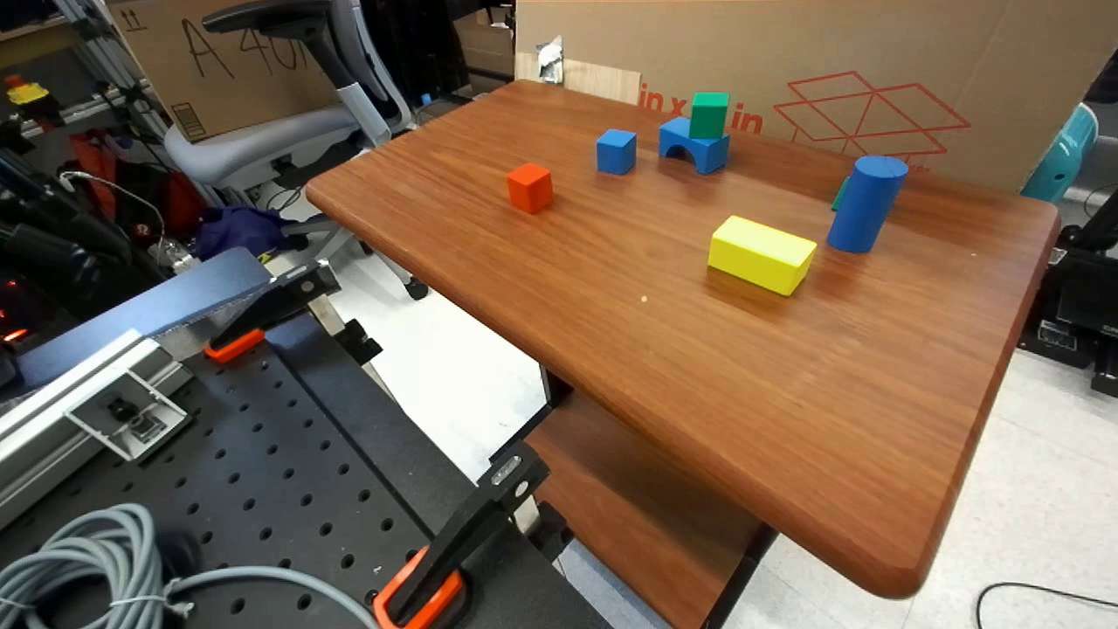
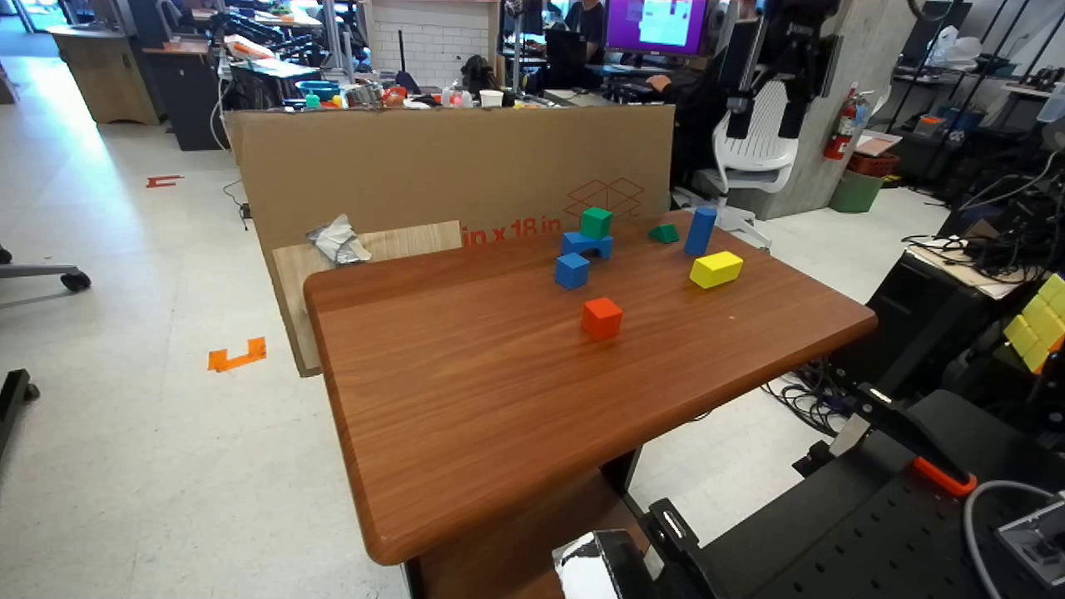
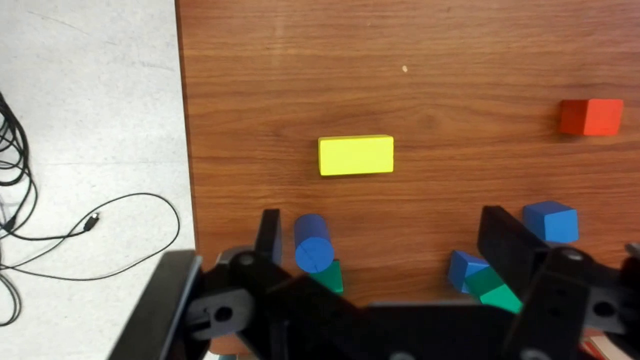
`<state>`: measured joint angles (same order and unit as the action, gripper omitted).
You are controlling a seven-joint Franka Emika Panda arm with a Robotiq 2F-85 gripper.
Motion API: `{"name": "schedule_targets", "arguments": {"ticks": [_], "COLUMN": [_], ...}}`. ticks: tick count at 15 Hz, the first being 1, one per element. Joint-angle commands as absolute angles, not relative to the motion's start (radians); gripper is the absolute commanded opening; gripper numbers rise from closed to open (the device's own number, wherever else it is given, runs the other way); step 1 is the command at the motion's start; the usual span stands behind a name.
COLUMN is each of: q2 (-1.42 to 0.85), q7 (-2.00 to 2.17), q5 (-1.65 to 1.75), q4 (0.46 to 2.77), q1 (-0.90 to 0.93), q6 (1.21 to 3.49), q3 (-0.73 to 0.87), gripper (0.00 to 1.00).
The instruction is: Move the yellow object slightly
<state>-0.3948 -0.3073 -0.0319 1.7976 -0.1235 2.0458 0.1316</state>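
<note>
The yellow object is a flat rectangular block lying on the wooden table. It shows in both exterior views [image 1: 762, 255] [image 2: 715, 270]. In the wrist view the yellow object [image 3: 356, 155] lies above the middle, with its long side running across the picture. My gripper [image 3: 381, 214] is open and empty, its two black fingers wide apart. The block lies beyond the fingertips in that view, not between them. In an exterior view my gripper [image 2: 765, 125] hangs high above the table at the top right, well apart from the block.
A blue cylinder [image 1: 867, 205] stands close to the yellow block, with a green wedge [image 2: 664, 234] behind it. A green block [image 1: 709, 115] sits on a blue arch [image 1: 694, 147]. A blue cube [image 1: 617, 152] and a red cube [image 1: 530, 188] lie farther off. A cardboard sheet [image 2: 449, 166] borders the table.
</note>
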Motion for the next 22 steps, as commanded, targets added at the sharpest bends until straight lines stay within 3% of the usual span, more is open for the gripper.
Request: {"name": "schedule_targets", "arguments": {"ticks": [1, 9, 22], "q2": [-0.463, -0.546, -0.644], "q7": [-0.288, -0.224, -0.147], "q5": [-0.033, -0.015, 0.001], "q4": [1.761, 1.779, 1.772], "q1": [-0.149, -0.142, -0.127], "q6": [2.085, 2.224, 2.241], "q3": [0.102, 0.088, 0.093], "gripper": [1.00, 1.00, 1.00]}}
